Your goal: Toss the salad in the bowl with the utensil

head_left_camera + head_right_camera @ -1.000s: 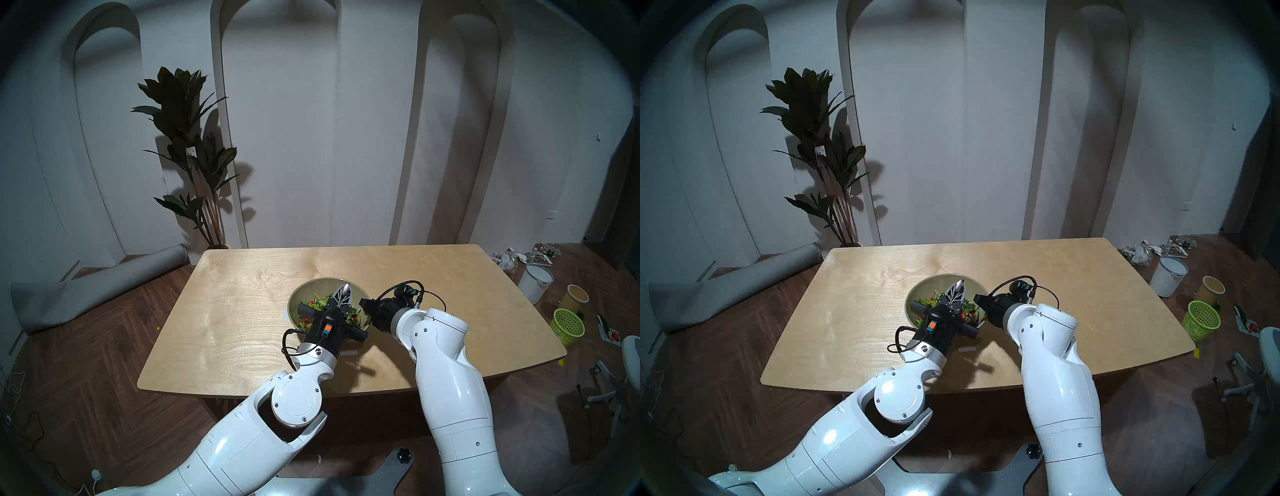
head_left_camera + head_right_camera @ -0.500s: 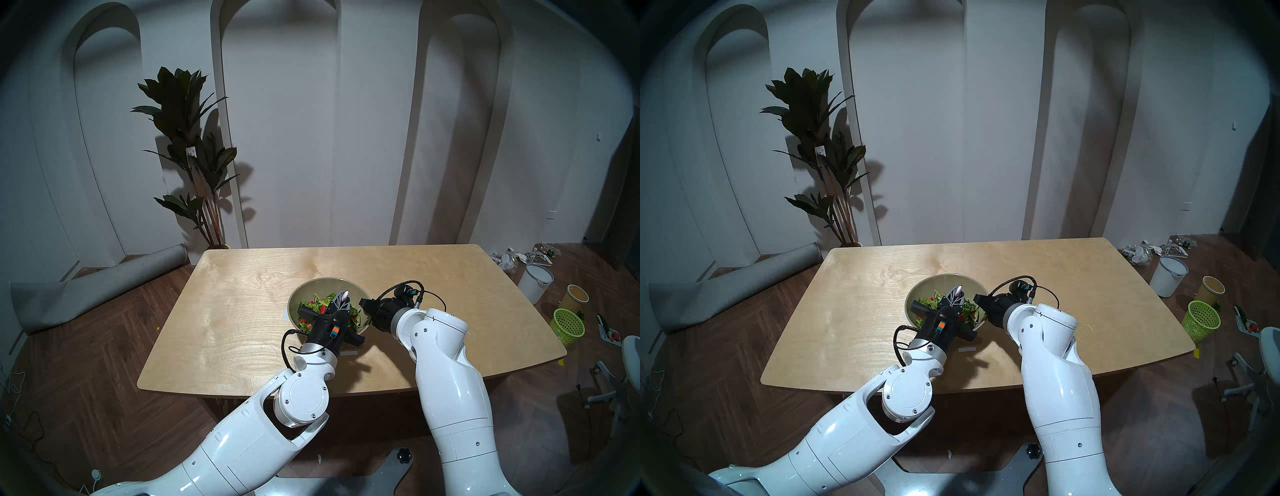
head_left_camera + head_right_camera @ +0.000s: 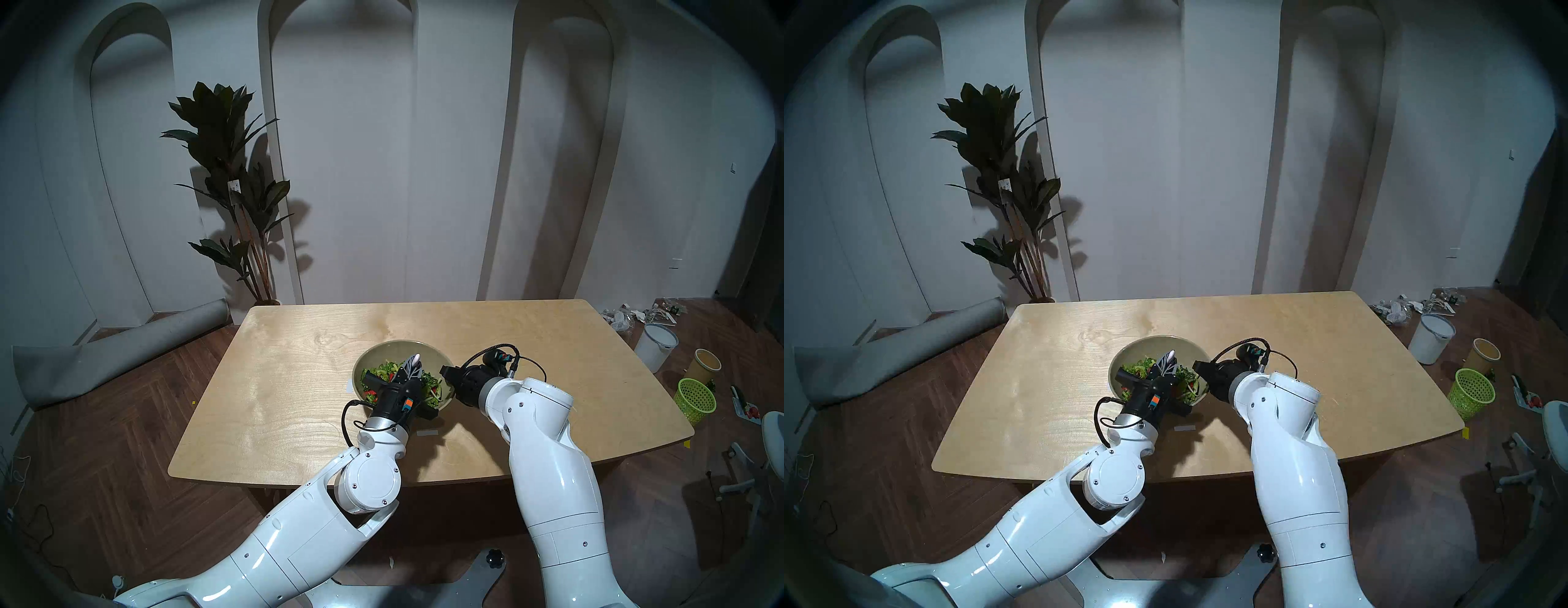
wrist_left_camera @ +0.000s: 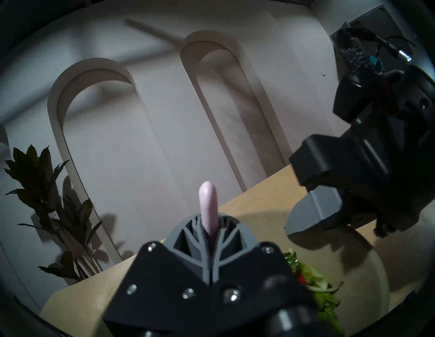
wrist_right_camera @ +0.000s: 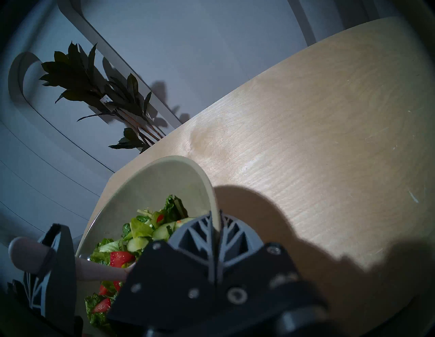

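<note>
Bowl sits centre of surface, mid-frame in head views. Salad heaped inside bowl: greens, red pieces.

Left end effector over salad, fingers clamped tight on pink spoon; handle end pokes up past fingertips in left wrist view, centre frame. Spoon head hidden there.

Right end effector at bowl's right edge, fingers pinched shut on bowl rim, lower centre of right wrist view. Spoon also visible lower left there, across salad.
</note>
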### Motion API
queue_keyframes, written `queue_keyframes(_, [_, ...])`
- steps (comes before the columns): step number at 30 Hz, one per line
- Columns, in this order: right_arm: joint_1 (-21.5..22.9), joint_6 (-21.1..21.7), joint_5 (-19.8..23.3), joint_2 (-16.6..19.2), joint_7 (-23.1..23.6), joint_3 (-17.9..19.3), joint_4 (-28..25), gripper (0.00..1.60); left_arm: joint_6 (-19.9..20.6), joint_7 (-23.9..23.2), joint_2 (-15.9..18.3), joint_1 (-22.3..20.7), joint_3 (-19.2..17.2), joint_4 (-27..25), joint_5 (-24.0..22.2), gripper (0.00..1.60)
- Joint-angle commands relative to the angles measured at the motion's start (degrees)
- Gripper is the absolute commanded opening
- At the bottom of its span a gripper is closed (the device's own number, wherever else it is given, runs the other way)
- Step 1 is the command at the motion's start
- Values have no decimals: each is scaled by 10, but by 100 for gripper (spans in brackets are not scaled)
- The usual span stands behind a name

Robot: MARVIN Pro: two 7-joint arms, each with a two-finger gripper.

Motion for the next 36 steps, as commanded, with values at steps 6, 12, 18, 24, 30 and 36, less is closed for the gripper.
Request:
queue_keyframes(6, [4, 0, 1, 0, 1, 0, -14, 0, 9, -5, 16, -2, -24, -49, -19, 0])
queue_keyframes(12, [4, 0, 1, 0, 1, 0, -14, 0, 19, -8, 23, 0, -28, -70, -29, 0])
queue_keyframes(18, [4, 0, 1, 0, 1, 0, -14, 0, 26, -8, 27, -1, -32, -78, -37, 0])
queue_keyframes(24, [4, 0, 1, 0, 1, 0, -14, 0, 21, 5, 29, -5, -29, -73, -25, 0])
queue_keyframes(30, [4, 0, 1, 0, 1, 0, -14, 0, 30, -7, 39, -2, -42, -91, -49, 0])
queue_keyframes(36, [4, 0, 1, 0, 1, 0, -13, 0, 41, -26, 43, 21, -63, -138, -106, 0])
